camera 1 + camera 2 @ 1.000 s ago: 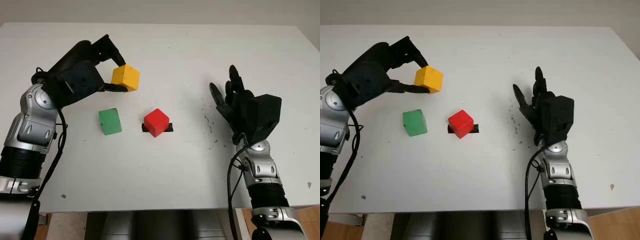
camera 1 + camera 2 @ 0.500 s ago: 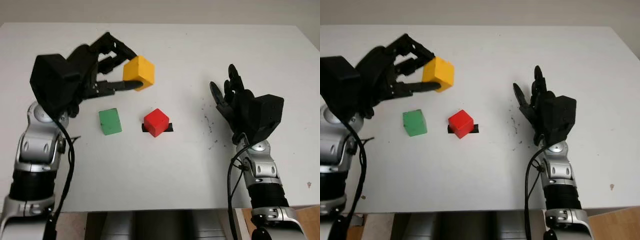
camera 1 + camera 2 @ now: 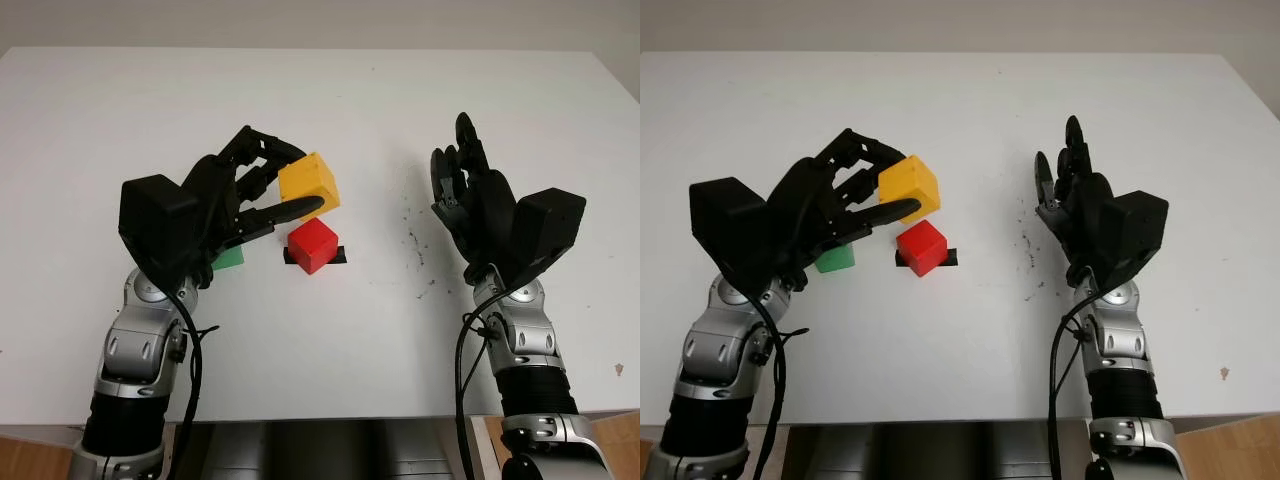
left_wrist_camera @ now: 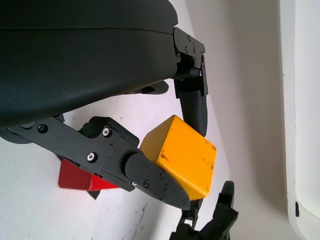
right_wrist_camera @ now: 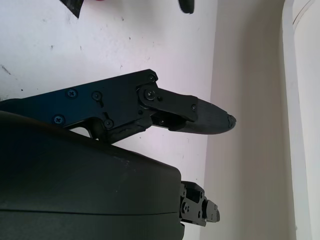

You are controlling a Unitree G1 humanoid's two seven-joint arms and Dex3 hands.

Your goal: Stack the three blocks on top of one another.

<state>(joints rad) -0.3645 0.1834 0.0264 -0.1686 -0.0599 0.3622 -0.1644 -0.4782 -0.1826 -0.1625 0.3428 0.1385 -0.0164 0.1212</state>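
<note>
On the white table (image 3: 330,390), the left hand (image 3: 262,192) had swung in from the far left over the last second, carrying the yellow block (image 3: 309,182) rightward until it hung in the air just above and a little to the far side of the red block (image 3: 312,244). That put the first stacking step close to its release, I judged, with only a small move nearer and a lowering left. The fingers (image 4: 150,176) were clamped on the yellow block from opposite sides. Being a cube it had no long axis, but it sat tilted, one corner turned toward the right. The red block stood on a dark patch (image 3: 338,256), the green block (image 3: 229,257) lay just left of it, half hidden behind the hand. The right hand (image 3: 478,205) hovered open over the table's right side, holding nothing.
</note>
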